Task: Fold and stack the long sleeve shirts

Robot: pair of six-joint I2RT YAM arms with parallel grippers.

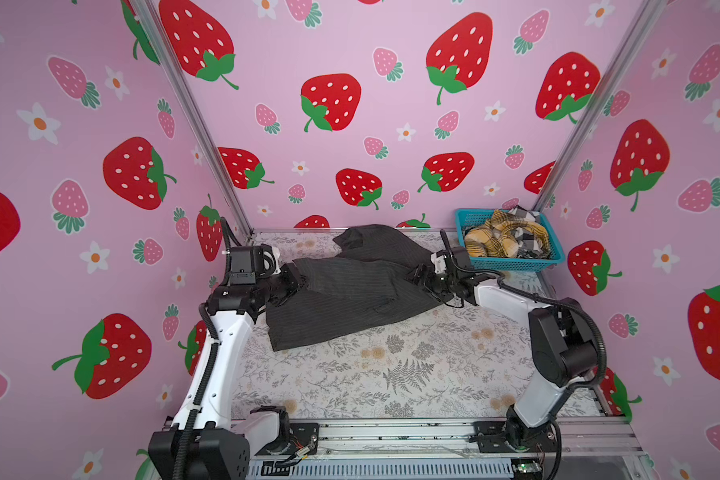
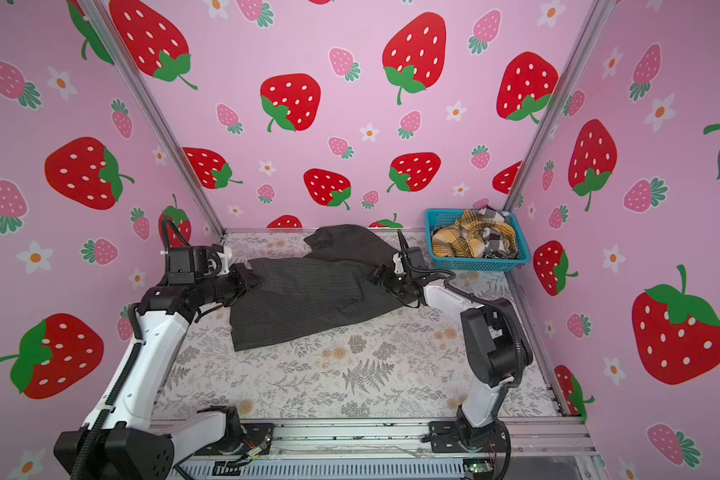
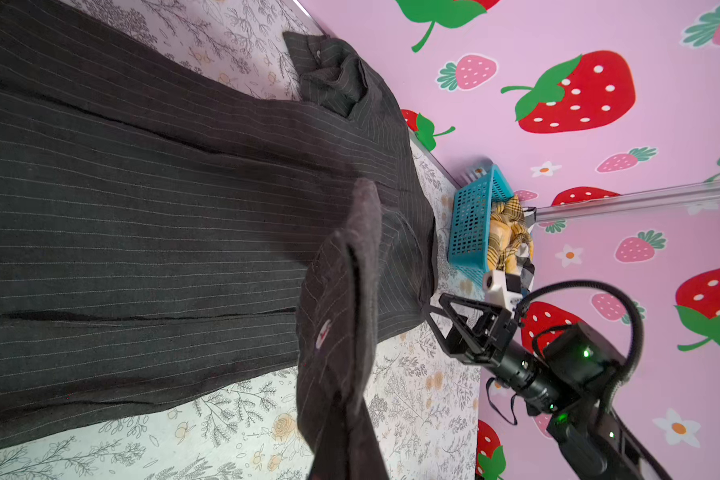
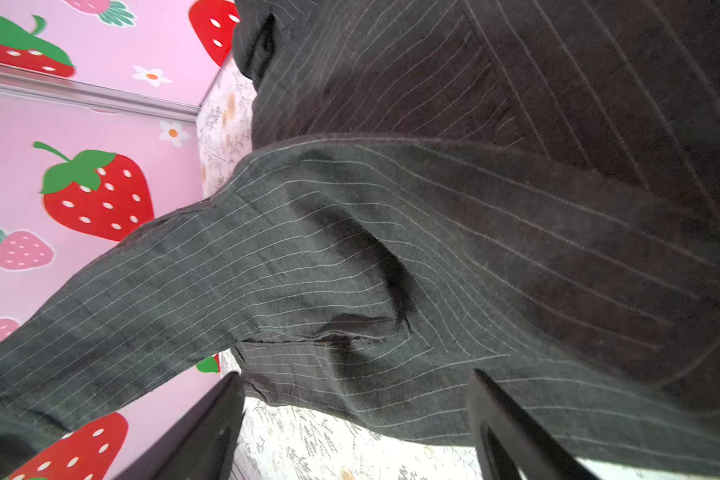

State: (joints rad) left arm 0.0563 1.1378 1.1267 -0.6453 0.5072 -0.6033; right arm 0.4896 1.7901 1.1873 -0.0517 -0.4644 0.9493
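A charcoal pinstriped long sleeve shirt (image 1: 350,291) (image 2: 308,291) lies spread on the floral table, with its collar end toward the right. My left gripper (image 1: 299,283) (image 2: 257,281) is shut on the end of a sleeve. In the left wrist view a lifted fold of that cloth (image 3: 341,332) covers the jaws. My right gripper (image 1: 416,276) (image 4: 358,399) stands open at the shirt's right edge, its fingers (image 4: 208,424) wide apart with cloth and bare table between them. It shows in the left wrist view as well, as the right gripper (image 3: 454,320). A yellow plaid shirt (image 1: 499,239) and a black-and-white check shirt (image 1: 528,241) lie crumpled in the basket.
The teal mesh basket (image 1: 512,264) (image 2: 474,264) (image 3: 470,220) stands in the back right corner of the table. Pink strawberry walls close in the back and both sides. A metal rail (image 1: 391,432) with the arm bases runs along the front edge.
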